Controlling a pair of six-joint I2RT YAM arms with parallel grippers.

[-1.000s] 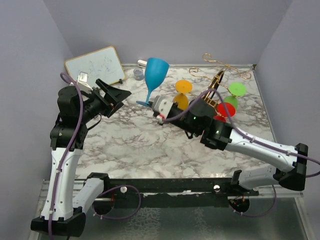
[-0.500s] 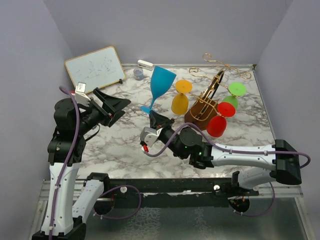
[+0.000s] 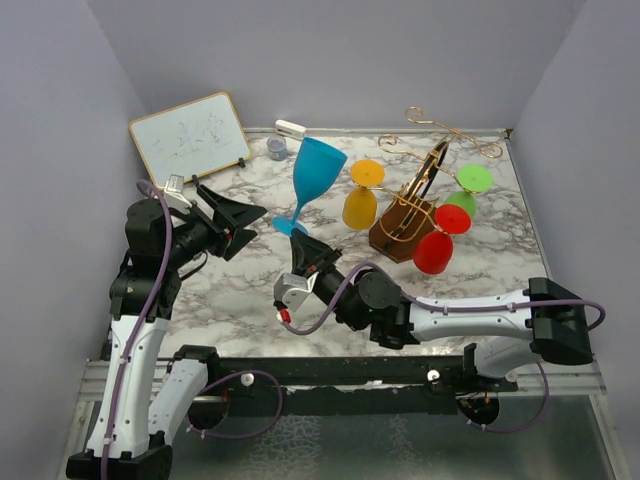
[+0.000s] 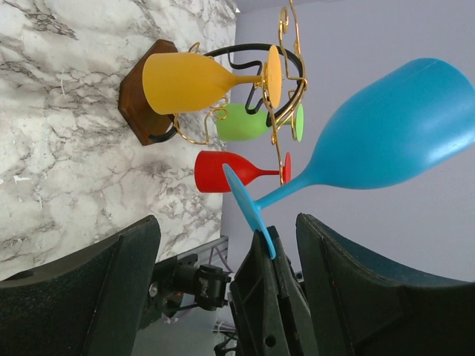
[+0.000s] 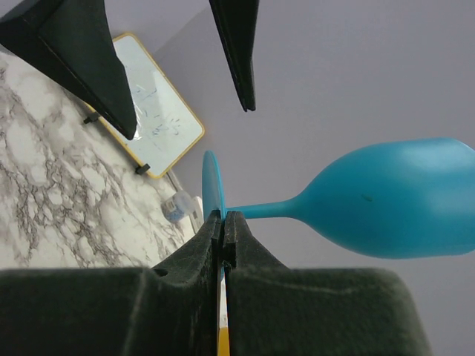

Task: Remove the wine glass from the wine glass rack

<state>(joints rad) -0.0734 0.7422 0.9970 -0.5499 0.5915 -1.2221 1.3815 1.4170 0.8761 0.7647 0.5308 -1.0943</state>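
The wine glass is turquoise blue. Beside it are an amber yellow glass, a green glass and a red glass. The rack is gold wire on a dark brown base, and the table is white marble veined with grey.

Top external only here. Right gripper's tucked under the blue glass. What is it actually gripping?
Observer: Right wrist view shows the right gripper shut on the edge of the foot of the blue wine glass, not on the stem.
Operator: Left gripper holding anything?
Observer: No. Left wrist view shows the left gripper open, fingers wide apart and holding nothing. The glass's foot sits ahead of them in the gap.
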